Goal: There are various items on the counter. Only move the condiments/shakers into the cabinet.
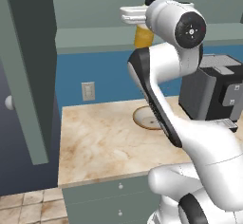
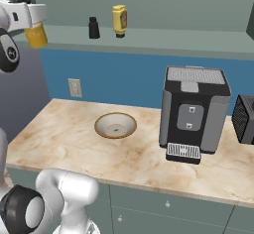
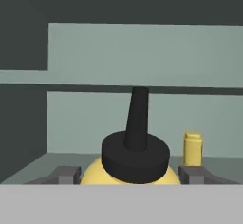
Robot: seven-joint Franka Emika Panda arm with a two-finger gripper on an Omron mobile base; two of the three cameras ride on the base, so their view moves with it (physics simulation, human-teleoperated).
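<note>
Hiding squeeze bottle body: arm.

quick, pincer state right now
pincer: closed on the yellow squeeze bottle, held at the cabinet shelf.

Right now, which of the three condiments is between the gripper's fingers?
The nozzle bottle: the gripper flanks it, while the black shaker and plain yellow bottle stand alone on the shelf.

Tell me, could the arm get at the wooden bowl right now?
Probably not at once: the jaws sit either side of a yellow squeeze bottle up at the cabinet shelf. The bowl itself lies uncovered on the counter.
</note>
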